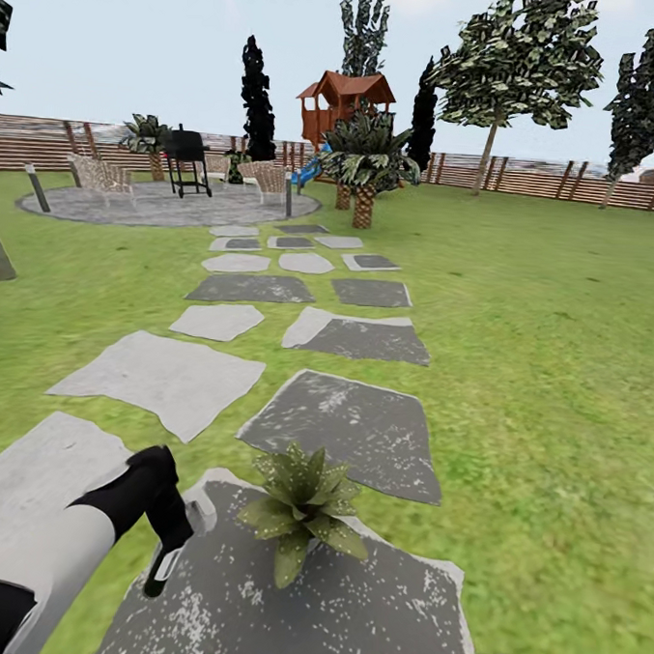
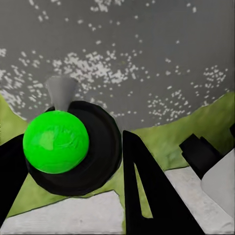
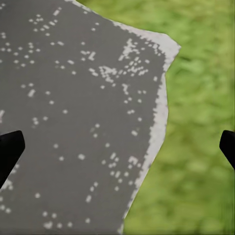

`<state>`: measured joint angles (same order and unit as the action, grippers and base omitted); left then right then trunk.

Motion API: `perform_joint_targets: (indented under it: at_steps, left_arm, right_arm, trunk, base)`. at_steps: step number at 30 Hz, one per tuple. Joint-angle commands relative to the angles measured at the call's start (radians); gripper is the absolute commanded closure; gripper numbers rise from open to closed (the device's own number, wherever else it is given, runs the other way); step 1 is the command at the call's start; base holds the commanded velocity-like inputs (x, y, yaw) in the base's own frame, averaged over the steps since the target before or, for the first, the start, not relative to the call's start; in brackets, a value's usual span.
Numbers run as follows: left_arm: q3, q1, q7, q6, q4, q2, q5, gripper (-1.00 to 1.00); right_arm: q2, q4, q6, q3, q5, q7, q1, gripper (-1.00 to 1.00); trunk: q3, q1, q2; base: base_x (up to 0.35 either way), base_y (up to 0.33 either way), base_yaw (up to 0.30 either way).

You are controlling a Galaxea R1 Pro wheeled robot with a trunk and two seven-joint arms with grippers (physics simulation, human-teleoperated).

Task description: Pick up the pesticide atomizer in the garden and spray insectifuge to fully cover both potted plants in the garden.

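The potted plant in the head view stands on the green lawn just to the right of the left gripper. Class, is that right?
Not quite: the potted plant stands on a dark grey stepping stone, not on the lawn, as the head view shows. It is just to the right of the left gripper.

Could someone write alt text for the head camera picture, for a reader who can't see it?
A small potted plant stands on a dark grey stepping stone, with the robot's left gripper just beside it. Stepping stones lead across the green lawn toward a patio, a wooden playhouse, trees and a fence.
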<state>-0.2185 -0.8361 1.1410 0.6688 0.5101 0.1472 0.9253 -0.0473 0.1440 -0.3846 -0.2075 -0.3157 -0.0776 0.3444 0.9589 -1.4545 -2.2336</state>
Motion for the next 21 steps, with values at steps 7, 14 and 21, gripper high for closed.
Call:
perform_joint_targets:
  at_steps: [7, 14, 21]
  left_arm:
    - [-0.026, 0.005, 0.009, 0.009, 0.001, -0.014, 0.006, 1.0]
    - [-0.07, -0.004, 0.01, 0.008, 0.002, -0.027, 0.008, 1.0]
    - [-0.086, -0.019, 0.129, 0.008, 0.005, -0.033, 0.105, 1.0]
  right_arm:
    - [0.0, 0.0, -0.003, -0.006, -0.009, -0.007, 0.001, -1.0]
    - [0.0, 0.0, -0.003, -0.006, -0.008, -0.008, 0.001, -1.0]
    - [0.001, 0.0, -0.003, -0.006, -0.008, -0.008, 0.001, -1.0]
  trunk:
    - [0.001, 0.0, 0.0]
    - [-0.001, 0.0, 0.0]
    - [-0.001, 0.0, 0.0]
  base:
    - [0.121, 0.0, 0.0]
    - [0.134, 0.0, -0.162]
    - [0.002, 0.0, -0.014]
